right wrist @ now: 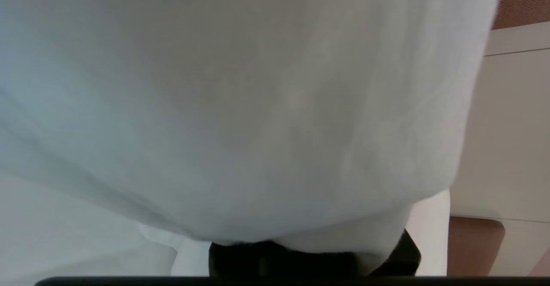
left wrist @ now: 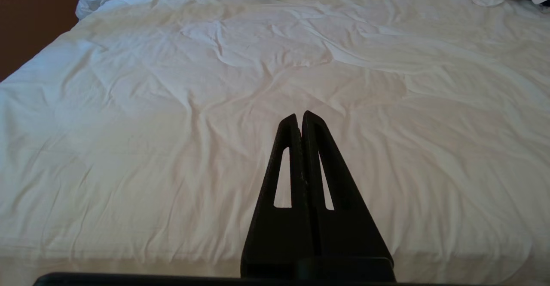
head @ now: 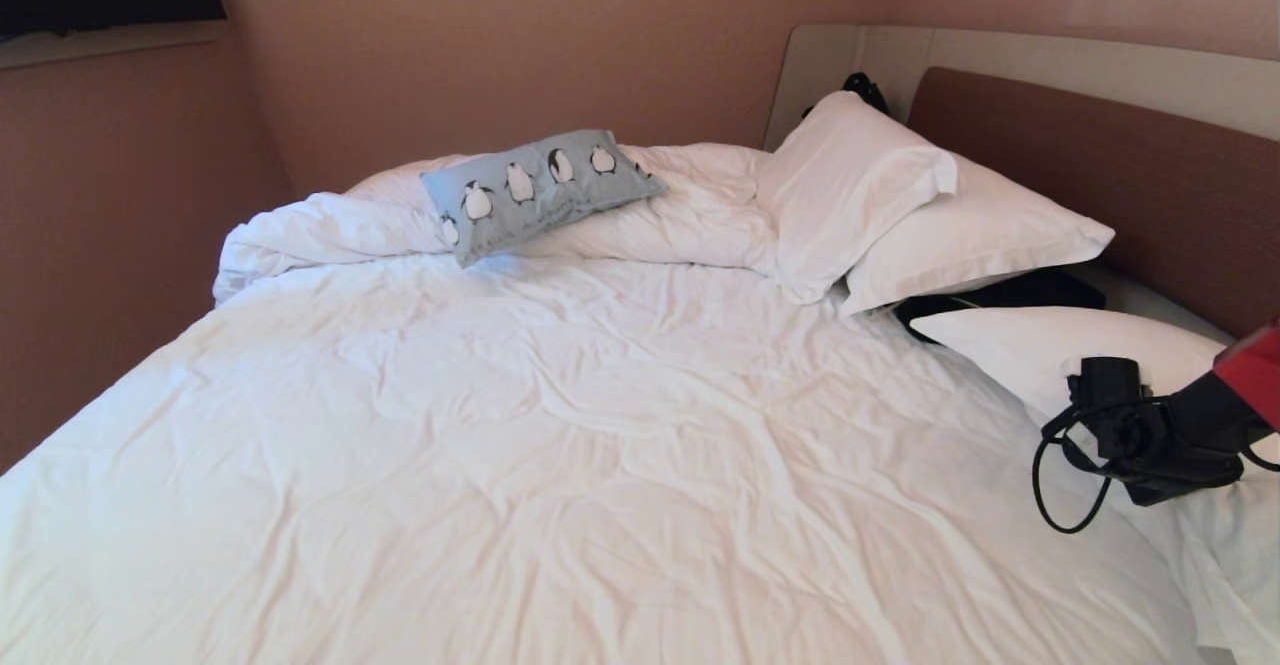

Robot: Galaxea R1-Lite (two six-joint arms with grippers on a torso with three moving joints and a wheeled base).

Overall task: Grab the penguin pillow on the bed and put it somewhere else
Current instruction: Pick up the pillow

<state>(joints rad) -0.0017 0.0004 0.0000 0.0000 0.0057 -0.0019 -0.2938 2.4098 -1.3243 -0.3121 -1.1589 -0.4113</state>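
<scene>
The penguin pillow point(head: 535, 190), light blue with a row of black-and-white penguins, leans on the bunched duvet at the far side of the bed point(head: 560, 445). My right gripper point(head: 1108, 380) is far from it, at the bed's right edge. There it is pressed into a plain white pillow point(head: 1010, 340). In the right wrist view that white pillow point(right wrist: 258, 105) fills nearly the whole picture and covers the right gripper point(right wrist: 300, 256). My left gripper point(left wrist: 300, 115) hangs shut and empty over the near part of the bed point(left wrist: 172, 127).
Two more white pillows point(head: 850, 185) point(head: 980, 235) lean stacked against the brown headboard point(head: 1100, 165), with a dark item point(head: 1010, 295) under them. A black object point(head: 865, 90) sits behind the top pillow. Pink walls close in at the left and back.
</scene>
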